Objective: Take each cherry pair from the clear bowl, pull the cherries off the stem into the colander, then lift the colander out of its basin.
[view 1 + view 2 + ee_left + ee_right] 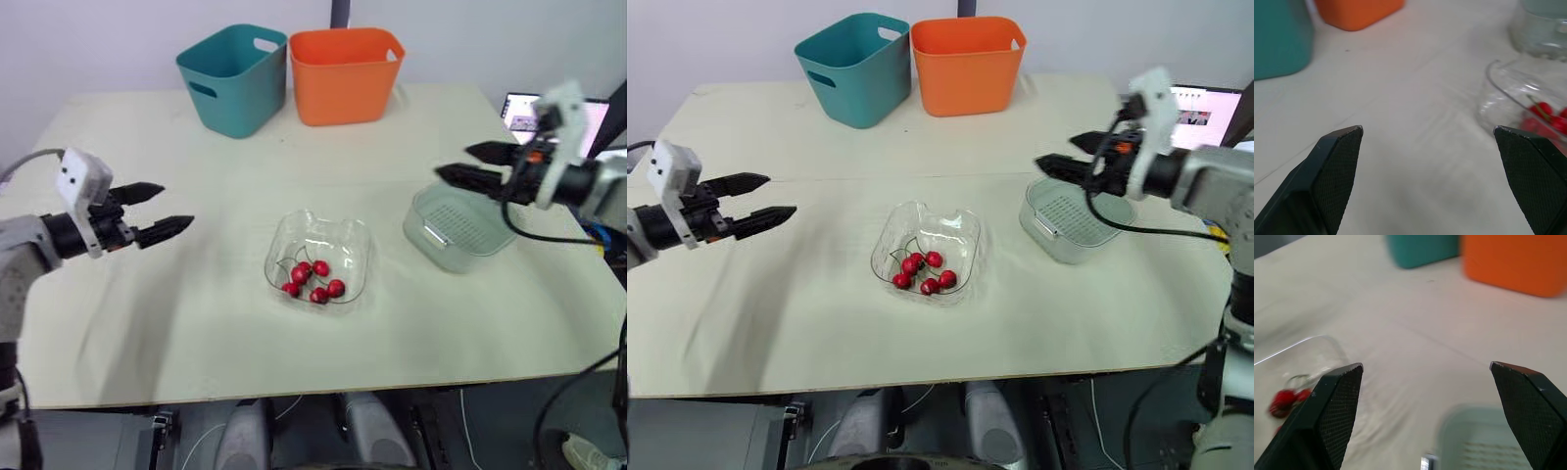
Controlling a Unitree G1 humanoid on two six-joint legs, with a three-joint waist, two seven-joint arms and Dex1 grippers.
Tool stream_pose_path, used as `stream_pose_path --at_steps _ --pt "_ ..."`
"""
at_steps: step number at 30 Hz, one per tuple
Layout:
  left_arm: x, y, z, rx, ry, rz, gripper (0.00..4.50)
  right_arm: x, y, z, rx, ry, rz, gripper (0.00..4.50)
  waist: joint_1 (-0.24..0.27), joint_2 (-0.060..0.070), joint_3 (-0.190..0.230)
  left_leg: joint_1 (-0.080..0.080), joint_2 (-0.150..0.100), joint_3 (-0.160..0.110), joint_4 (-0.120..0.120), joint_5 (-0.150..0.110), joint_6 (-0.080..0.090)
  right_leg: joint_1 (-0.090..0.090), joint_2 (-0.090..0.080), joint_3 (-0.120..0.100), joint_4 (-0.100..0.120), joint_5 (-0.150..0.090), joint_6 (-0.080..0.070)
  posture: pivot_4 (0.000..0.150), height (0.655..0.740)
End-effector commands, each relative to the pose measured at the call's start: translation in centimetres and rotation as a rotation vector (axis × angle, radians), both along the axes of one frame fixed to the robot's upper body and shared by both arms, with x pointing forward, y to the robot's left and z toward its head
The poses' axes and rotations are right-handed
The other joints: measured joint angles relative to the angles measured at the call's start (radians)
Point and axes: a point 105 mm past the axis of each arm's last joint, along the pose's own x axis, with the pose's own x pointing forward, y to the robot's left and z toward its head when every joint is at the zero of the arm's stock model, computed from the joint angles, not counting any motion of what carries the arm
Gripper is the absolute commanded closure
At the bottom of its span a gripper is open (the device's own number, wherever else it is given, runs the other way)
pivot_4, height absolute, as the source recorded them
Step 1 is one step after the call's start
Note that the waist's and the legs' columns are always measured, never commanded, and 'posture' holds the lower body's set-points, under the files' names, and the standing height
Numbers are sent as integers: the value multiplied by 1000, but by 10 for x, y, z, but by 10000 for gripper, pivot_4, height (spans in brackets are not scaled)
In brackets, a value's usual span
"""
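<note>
**A:** Both arms are up over the desk (147, 323) and nothing is picked yet. The left gripper (176, 206) hovers above the left side, jaws spread wide and empty, well apart from the clear bowl (338, 230).

**B:** And the right gripper (453, 162)?

**A:** Open too, and empty. It hangs over the far rim of the colander (460, 220), which sits inside its basin (428, 242) near the desk's right edge.

**B:** So where's the fruit?

**A:** In the bowl, mid-desk, toward the front edge. There's a small heap of red cherries (313, 279) bunched in the bowl's near half, with thin stems tangled among them.

**B:** Tricky pick?

**A:** I'd judge so. The first step is getting one pair out, and the heap is tight. Best to come down on a cherry at the outside of the bunch, or on a stem that stands free. Narrow the jaws before entering, and keep off the thin clear wall so the bowl doesn't slide.

**B:** Then the pull?

**A:** Carry the pair over the colander first, with one gripper on the stem and the other on the fruit, so whatever drops lands inside. The teal bin (235, 78) and orange bin (345, 73) at the far edge play no part.
</note>
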Motion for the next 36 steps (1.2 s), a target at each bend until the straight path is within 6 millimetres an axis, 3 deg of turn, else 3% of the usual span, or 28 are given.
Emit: stream_pose_path --at_steps 1,6,12,15,19,36 --pt "-24 -23 8 43 61 -177 0 -18 43 -11 -88 99 201 170 1 0 0 0 0 1 -1 0 0 -1 -1 0 -1 0 -1 1500 7400" --pt "-39 -43 -2 53 121 -268 0 -24 82 -41 -181 218 308 170 4 0 0 -6 -1 1 -5 0 0 -8 0 0 0 1 -2 1500 7400" --pt "-43 -56 -10 15 115 -266 0 -22 104 -71 -274 257 329 170 4 0 0 -19 -1 -1 4 1 0 -18 0 -1 6 1 -1 1500 7400" --pt "-44 -58 -12 5 111 -262 0 -20 109 -76 -294 251 327 170 3 0 0 -19 -1 -1 9 0 0 -17 0 -1 9 2 -1 1500 7400" --pt "-44 -60 -14 -9 103 -264 0 -12 119 -83 -371 198 303 9564 3 0 0 -15 -1 -1 12 1 0 -15 1 -1 14 1 -1 1500 7400" --pt "-40 -67 -20 -24 95 -286 0 2 136 -101 -550 116 308 9564 2 0 0 -15 -1 -1 10 1 0 -17 2 -1 15 1 -1 1500 7400"
